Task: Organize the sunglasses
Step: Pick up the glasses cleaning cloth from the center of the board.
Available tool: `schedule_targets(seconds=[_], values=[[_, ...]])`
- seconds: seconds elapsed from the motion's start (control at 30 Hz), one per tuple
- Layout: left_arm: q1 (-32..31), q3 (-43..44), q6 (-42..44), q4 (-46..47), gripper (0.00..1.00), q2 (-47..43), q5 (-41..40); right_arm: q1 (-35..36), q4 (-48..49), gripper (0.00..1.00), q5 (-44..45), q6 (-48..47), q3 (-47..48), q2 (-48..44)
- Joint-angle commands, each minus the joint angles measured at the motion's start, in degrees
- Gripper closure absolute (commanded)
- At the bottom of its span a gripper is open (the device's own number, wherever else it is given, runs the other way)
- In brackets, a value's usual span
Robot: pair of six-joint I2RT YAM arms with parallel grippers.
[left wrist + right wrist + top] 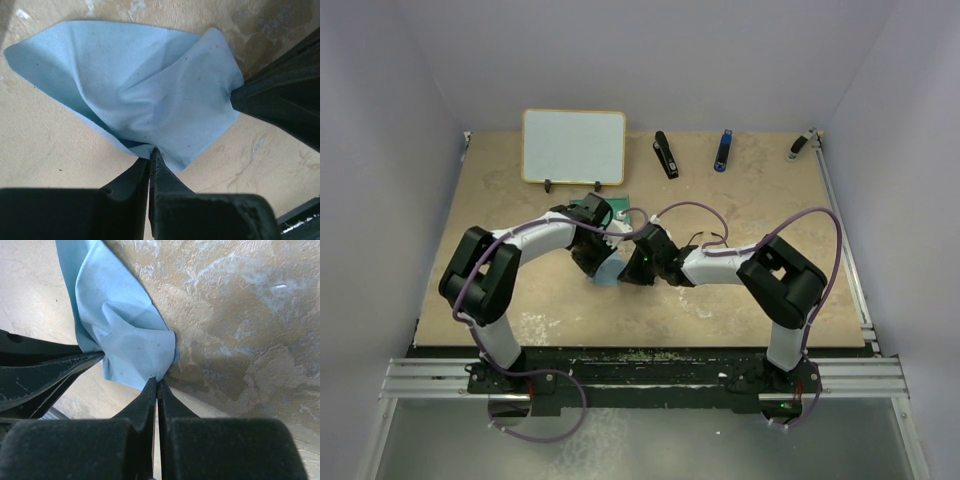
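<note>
Near the middle of the counter (pixel 740 190), we held the light-blue cloth (pixel 150 75) by its edges, left claw (pixel 150 156) and right claw (pixel 157 384) each pinched tight on it. The sunglasses showed only partly, behind the right arm. Lifting both evenly, cloth taut, seemed wisest.

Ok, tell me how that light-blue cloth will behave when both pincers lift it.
Probably floppy: the light-blue cloth creases and bunches where the left pincer and right pincer pinch its edges, so the middle should sag. Likely very light, being thin. It seems unlikely to slip, since both pincers look shut tight on it.
</note>
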Motion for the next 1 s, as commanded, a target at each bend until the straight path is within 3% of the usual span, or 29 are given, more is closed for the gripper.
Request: schedule_targets(seconds=[0.0,0.27,0.4,0.53,0.6,0.63,0.97], values=[[0.4,1.0,0.4,-2.9,0.96,-3.5,-0.1,0.1,-0.8,1.0,1.6,-0.5,1.9,-1.4],[0.7,1.6,1.3,-4.4,0.81,-2.8,-0.3,0.1,-0.5,1.0,1.5,-0.5,1.3,-1.7],[0.7,1.9,1.5,-4.7,0.81,-2.1,0.0,0.1,-0.5,1.0,1.5,-0.5,1.1,-1.8],[0.7,2.0,1.5,-4.8,0.84,-1.8,0.2,0.1,-0.6,1.0,1.4,-0.6,1.3,-1.6],[0.8,2.0,1.5,-4.8,0.96,-1.8,0.2,0.1,-0.5,1.0,1.3,-0.6,1.4,-1.5],[0.7,2.0,1.5,-4.8,0.97,-1.9,0.3,0.1,-0.5,1.0,1.3,-0.6,1.4,-1.5],[1.1,2.0,1.2,-4.6,0.97,-5.6,0.4,0.5,-3.2,1.0,2.4,-2.8,2.6,-3.1]])
